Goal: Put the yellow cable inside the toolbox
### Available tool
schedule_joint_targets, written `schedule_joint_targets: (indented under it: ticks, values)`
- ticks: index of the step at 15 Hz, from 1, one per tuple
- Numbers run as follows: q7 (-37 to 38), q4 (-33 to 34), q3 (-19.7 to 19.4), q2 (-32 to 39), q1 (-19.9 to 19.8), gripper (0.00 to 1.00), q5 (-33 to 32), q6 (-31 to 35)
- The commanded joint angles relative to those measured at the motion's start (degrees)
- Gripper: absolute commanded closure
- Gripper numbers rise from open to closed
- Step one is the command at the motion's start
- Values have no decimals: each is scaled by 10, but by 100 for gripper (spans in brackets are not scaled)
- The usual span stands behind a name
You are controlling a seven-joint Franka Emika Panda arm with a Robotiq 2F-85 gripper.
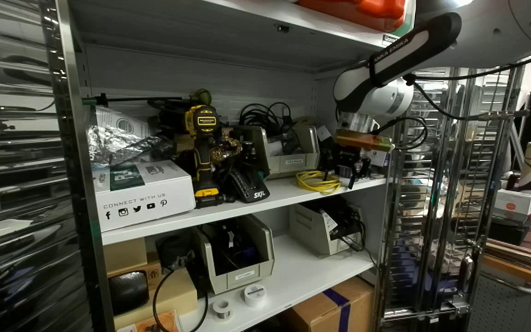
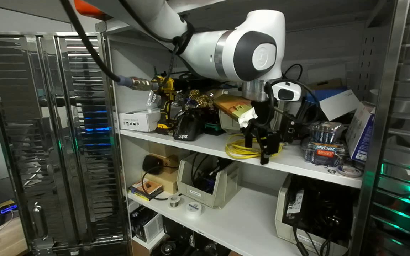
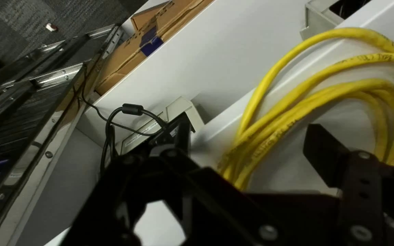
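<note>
The yellow cable (image 1: 317,181) lies coiled flat at the front edge of the upper shelf. It also shows in the other views (image 2: 238,149) (image 3: 286,116). My gripper (image 1: 339,179) points down over the cable's side in both exterior views (image 2: 257,149). In the wrist view the gripper (image 3: 248,136) is open, its black fingers apart on either side of the gathered strands; the lower strands are hidden behind it. Pale grey open bins stand on the upper shelf (image 1: 288,165) and the shelf below (image 1: 247,276) (image 1: 309,230); I cannot tell which, if any, is the toolbox.
A white carton (image 1: 145,196), a yellow drill (image 1: 203,152) and a black charger (image 1: 247,184) stand along the upper shelf (image 1: 274,196). Battery packs (image 2: 322,145) sit beside the gripper. Metal louvred doors (image 2: 80,142) flank the cabinet. Wire spools (image 2: 192,209) lie below.
</note>
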Motion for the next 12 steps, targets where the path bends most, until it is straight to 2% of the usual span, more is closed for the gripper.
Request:
schedule_joint_targets:
  ticks: [1,2,6,9,12]
  values:
    - [4,17,2,3,8,47,1,-26]
    - [7,15,1,0,11,57,-3,-29]
    - [47,3,-7,-18,22,84,-46,-17]
    - [68,-2,-9,-21,25,89,-68,-15]
    - [69,-24,-6,-39,31,84,-82,0]
